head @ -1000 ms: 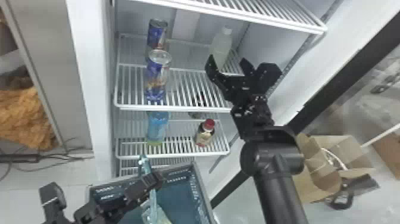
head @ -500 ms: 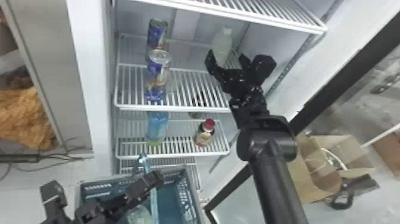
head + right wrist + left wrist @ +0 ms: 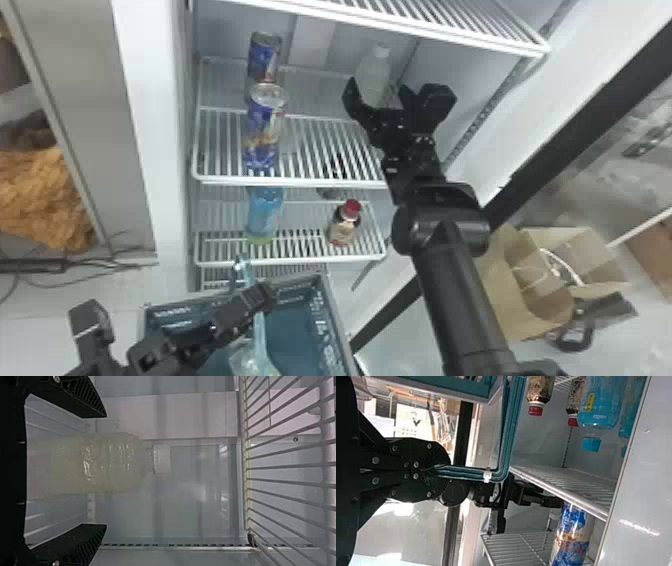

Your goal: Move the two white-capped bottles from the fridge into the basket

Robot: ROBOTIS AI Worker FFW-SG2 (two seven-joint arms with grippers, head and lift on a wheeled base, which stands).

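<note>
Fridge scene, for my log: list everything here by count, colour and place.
White-capped bottle: one, whitish, second shelf down
Cans: two, blue, same shelf
Blue bottles: two, third shelf down
Red-capped bottles: two, dark, same shelf
Shelves: four, white, fridge
Fridge: one, white, centre
Basket: one, teal, before fridge
Item in basket: one, clear
Cardboard box: one, brown, right
Shaggy pile: one, orange, left
Cables: several, black, left
Right hand: one, black, second shelf
Left hand: one, black, on basket handle

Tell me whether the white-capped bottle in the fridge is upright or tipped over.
Upright: the white-capped bottle has its cap at the top and its body below, towards the wire shelf.
</note>
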